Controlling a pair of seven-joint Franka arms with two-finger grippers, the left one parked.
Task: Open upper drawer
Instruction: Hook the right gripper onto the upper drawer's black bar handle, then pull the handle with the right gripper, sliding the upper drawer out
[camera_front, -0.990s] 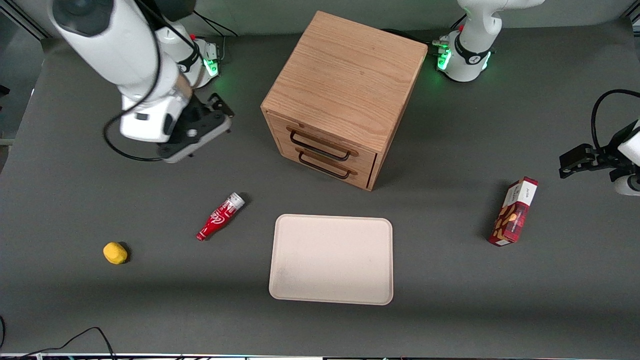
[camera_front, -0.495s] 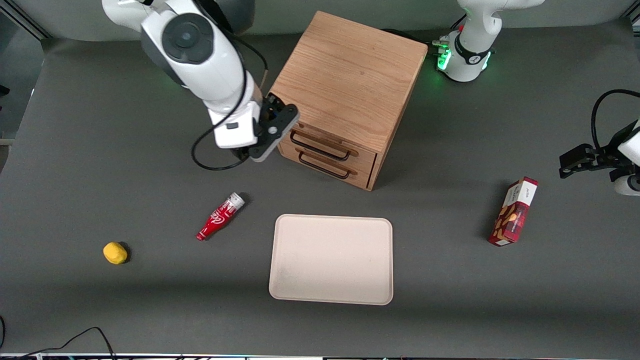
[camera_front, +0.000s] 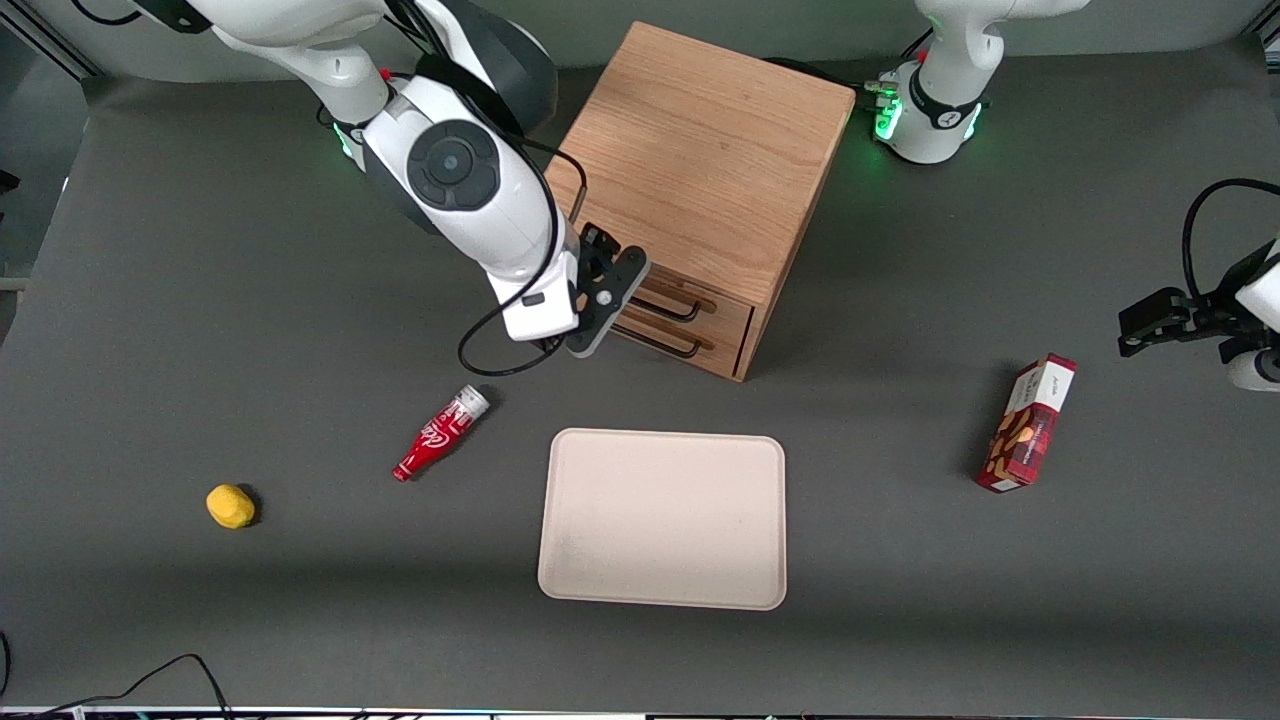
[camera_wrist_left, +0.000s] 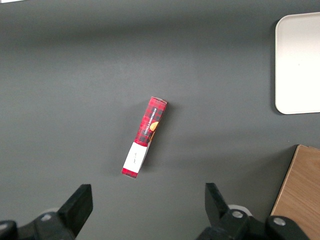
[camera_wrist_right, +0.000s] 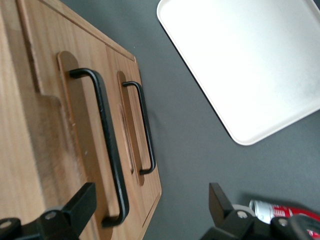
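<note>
The light oak cabinet (camera_front: 700, 150) stands at the middle of the table, both drawers shut. The upper drawer (camera_front: 725, 312) has a thin black bar handle (camera_front: 685, 312), partly hidden by my arm. My right gripper (camera_front: 612, 298) is in front of the drawer fronts, at the handles' end toward the working arm's side, not touching them. In the right wrist view the gripper (camera_wrist_right: 150, 205) is open and empty. One finger (camera_wrist_right: 80, 205) is over the wooden front beside the upper handle (camera_wrist_right: 107, 145), the other over the grey table. The lower drawer's handle (camera_wrist_right: 142, 130) lies beside it.
A cream tray (camera_front: 662, 518) lies nearer the front camera than the cabinet. A red bottle (camera_front: 440, 432) and a yellow object (camera_front: 230, 505) lie toward the working arm's end. A red box (camera_front: 1028, 422) lies toward the parked arm's end.
My right arm has swung from the working arm's end of the table across to the cabinet, and the gripper now sits in front of the drawer fronts. The drawers have not moved.
</note>
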